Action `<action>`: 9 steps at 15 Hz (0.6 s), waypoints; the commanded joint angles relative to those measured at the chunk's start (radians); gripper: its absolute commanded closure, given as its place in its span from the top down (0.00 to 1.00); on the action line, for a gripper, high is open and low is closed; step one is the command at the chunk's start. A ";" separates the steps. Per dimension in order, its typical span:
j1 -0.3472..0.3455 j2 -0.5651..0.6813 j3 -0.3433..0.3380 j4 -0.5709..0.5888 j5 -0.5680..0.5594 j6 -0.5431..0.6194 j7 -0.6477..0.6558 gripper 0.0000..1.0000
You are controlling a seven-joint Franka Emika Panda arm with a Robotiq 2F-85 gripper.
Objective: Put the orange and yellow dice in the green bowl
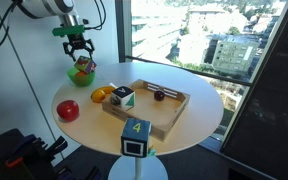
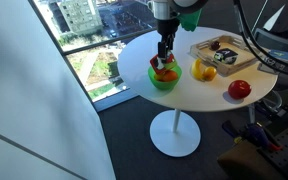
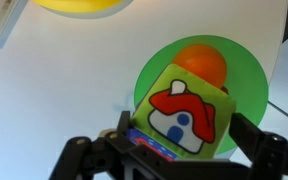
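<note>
The dice (image 3: 184,110) is sitting in the green bowl (image 3: 252,80), beside an orange round thing (image 3: 202,60). The hand (image 1: 79,48) is hanging spread just above it. The tray (image 1: 176,108) is holding a cube (image 1: 123,97).

Exterior views share the table (image 1: 204,105), seemingly opposite; wrist looks down close.

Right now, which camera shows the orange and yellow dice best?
The wrist view: the dice appears large and from above, its house-picture face clear, sitting in the green bowl. In both exterior views the dice is only a small colourful blob in the bowl, its faces unreadable.
</note>
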 commanded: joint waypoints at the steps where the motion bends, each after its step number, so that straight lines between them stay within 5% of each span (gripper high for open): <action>1: 0.003 0.005 0.004 0.028 -0.002 -0.021 -0.014 1.00; 9: 0.005 -0.020 0.006 0.024 0.001 -0.016 0.000 1.00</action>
